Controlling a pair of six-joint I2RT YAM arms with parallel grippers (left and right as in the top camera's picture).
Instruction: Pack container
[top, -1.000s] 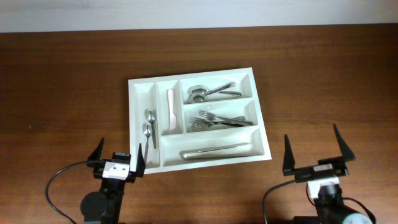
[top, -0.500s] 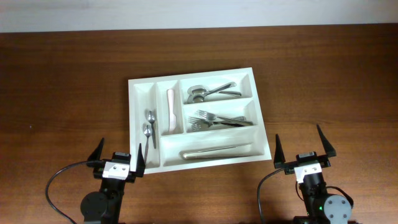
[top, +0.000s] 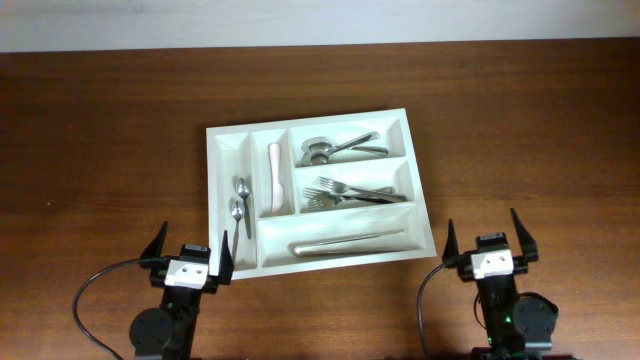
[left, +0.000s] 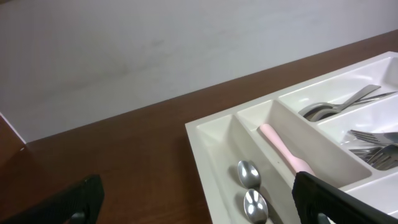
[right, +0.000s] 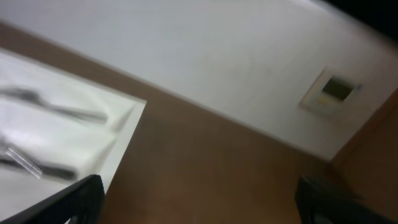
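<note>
Nearest, at the front edge of the brown wooden table (top: 100, 150), the left gripper (top: 192, 250) and right gripper (top: 487, 242) both gape fully wide, holding nothing. Just beyond them, mid-table, lies the large white rectangular plastic cutlery tray (top: 224, 160).

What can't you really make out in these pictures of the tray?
- Right wrist view: everything is blurred. A corner of the tray shows, its cutlery only as smears.
- Left wrist view: the tray is cut off by the right and bottom edges. The pink utensil has its near end hidden behind a finger of the left gripper.
- Overhead: the long piece in the near compartment is too small to identify.
</note>
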